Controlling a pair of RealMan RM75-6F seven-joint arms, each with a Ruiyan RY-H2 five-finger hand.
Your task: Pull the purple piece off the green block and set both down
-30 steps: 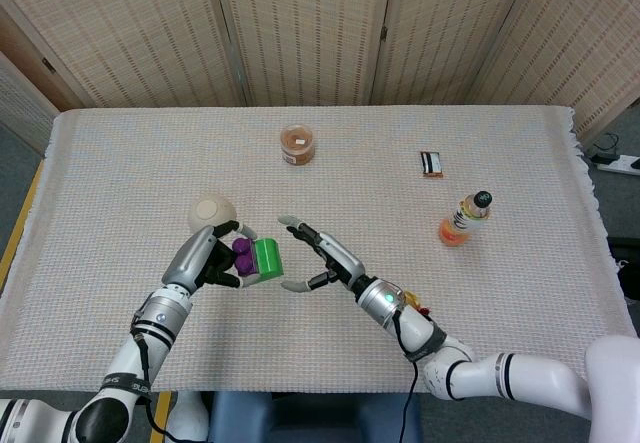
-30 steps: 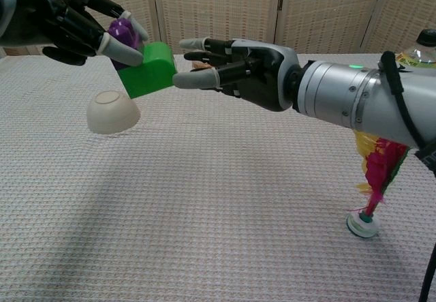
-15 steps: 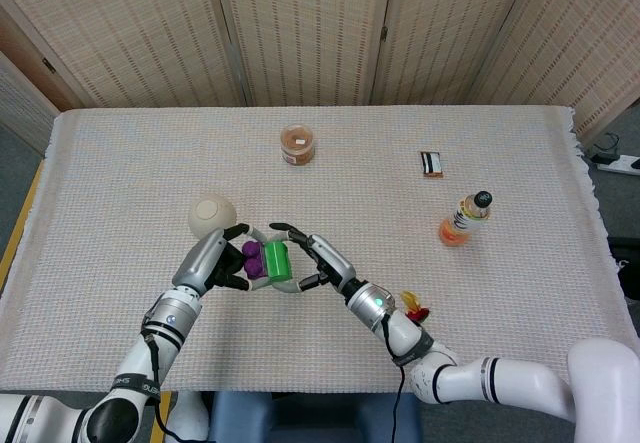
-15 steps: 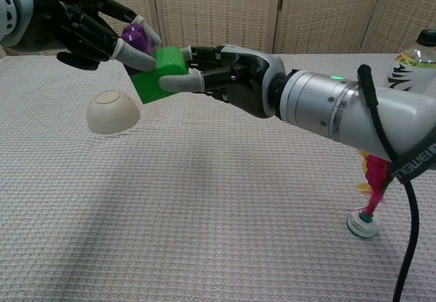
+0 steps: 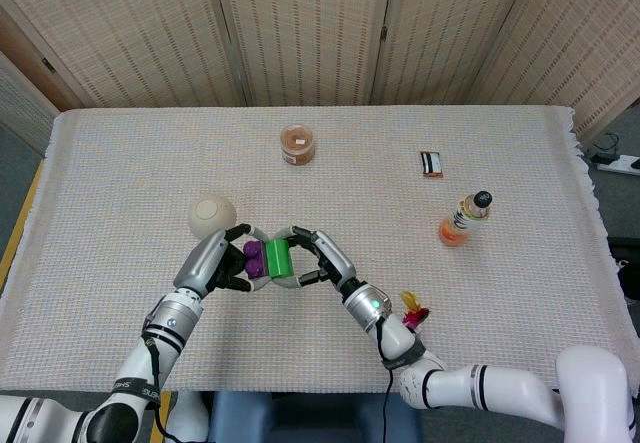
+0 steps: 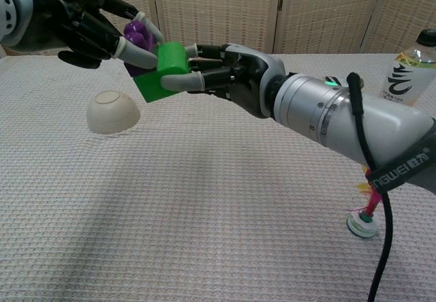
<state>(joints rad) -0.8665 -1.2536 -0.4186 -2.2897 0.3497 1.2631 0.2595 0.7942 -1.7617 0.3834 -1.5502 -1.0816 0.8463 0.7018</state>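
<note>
Left hand (image 5: 212, 261) grasping the purple piece (image 5: 253, 256), fingertips wrapped over it; in chest view the same hand (image 6: 82, 26) pinching that piece (image 6: 138, 41) from front and back. Right hand (image 5: 318, 259) closed around the green block (image 5: 277, 257), fingertips on its front and back sides; from the chest, hand (image 6: 228, 73) and block (image 6: 165, 70) plainly in contact. Purple still seated against green, both held well above the table (image 5: 500, 163) between the two hands. Block tilted, purple end toward the left hand. Hard to tell whether any gap has opened at the joint.

Bowl (image 5: 211, 213) upside down on the cloth, just behind the left hand; also in chest view (image 6: 113, 111), below the held pair. Jar (image 5: 298, 144) far back at centre. Small packet (image 5: 431, 163) to the right of it. Bottle (image 5: 465, 219) standing right of centre, label visible from the chest (image 6: 409, 76). Shuttlecock (image 5: 412, 312) near the right forearm, upright on its base in chest view (image 6: 365, 215).
</note>
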